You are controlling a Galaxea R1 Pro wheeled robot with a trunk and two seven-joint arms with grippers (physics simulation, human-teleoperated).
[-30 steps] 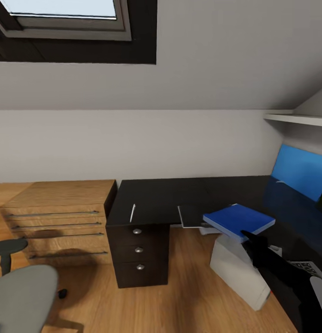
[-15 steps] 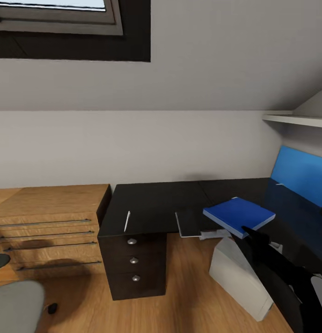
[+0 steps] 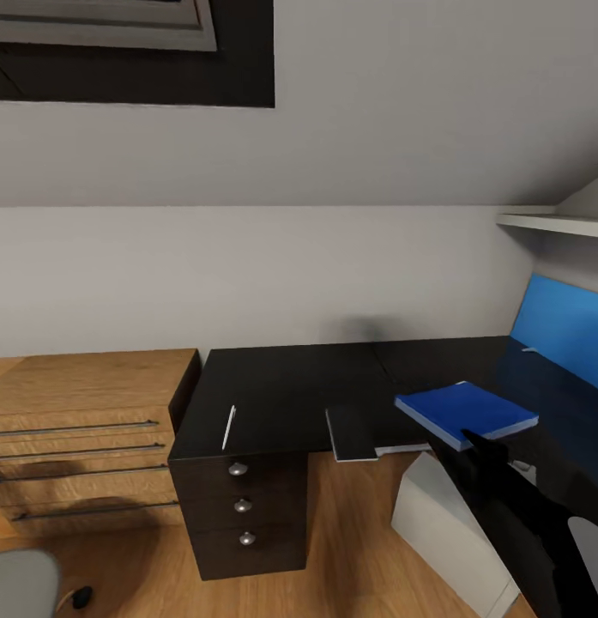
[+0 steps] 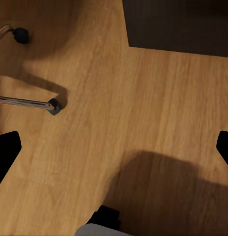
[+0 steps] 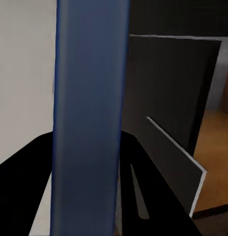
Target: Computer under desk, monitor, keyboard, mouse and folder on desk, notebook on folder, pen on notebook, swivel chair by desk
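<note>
The right gripper (image 3: 480,442) is carrying the folder (image 3: 467,412) flat and level above the near right part of the black table (image 3: 281,390), its fingers (image 5: 25,162) closing on the near edge so that the blue cover is projecting away from the arm; seen from the right wrist, the folder (image 5: 89,118) is running edge-on between the two dark fingers. Holding it level like this is probably meant to let it go down flat on the tabletop, which looks like the step in hand. The notebook (image 3: 354,432) is lying just left of the folder, with its near edge overhanging the table's near edge, and the pen (image 3: 229,427) is resting well to the left, above the drawers (image 3: 240,506), apart from both; they are likely waiting there to be stacked once the folder is down. Under the table, below the held folder, the light grey computer (image 3: 453,536) is standing on the wood floor (image 3: 350,532), already where the task wants it. A blue panel (image 3: 560,330) is showing at the far right edge, possibly the monitor's lit screen, though I cannot tell. The swivel chair (image 3: 20,584) is showing a corner of grey seat at the near left, well apart from the table. The left gripper (image 4: 114,147) is hanging over bare floor with its fingers spread wide apart and gripping nothing, near the chair's chrome leg (image 4: 25,102). The three drawers are shut, as are those of the wooden chest (image 3: 84,438) to the left, so their contents are hidden.
</note>
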